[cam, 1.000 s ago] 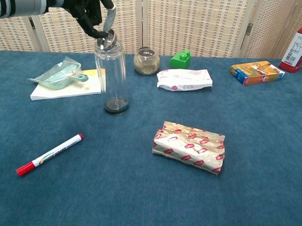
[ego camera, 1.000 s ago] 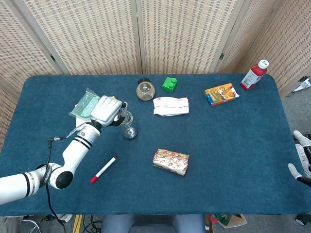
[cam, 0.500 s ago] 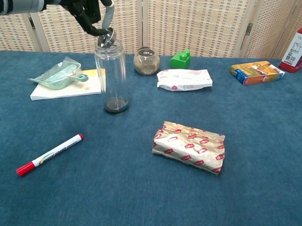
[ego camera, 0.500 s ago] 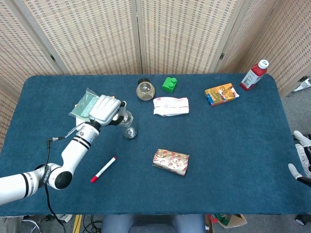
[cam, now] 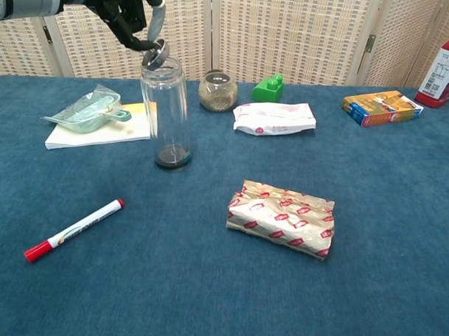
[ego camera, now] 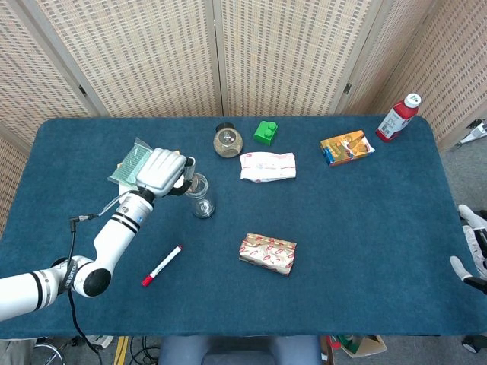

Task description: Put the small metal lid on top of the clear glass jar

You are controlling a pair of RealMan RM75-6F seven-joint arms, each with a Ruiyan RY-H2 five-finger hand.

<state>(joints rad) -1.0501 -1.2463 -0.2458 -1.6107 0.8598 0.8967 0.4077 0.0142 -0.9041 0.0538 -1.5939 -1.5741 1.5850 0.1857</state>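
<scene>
- My left hand (cam: 125, 13), upper left of chest view, fingers pinched on the small metal lid (cam: 155, 53).
- Lid tilted, just above the clear glass jar (cam: 166, 111) mouth (contact unclear).
- Jar upright, directly below; right hand (ego camera: 473, 255) well apart.

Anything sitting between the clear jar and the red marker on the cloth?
Nothing: in the chest view, only bare blue cloth lies between the clear glass jar and the red marker.
</scene>
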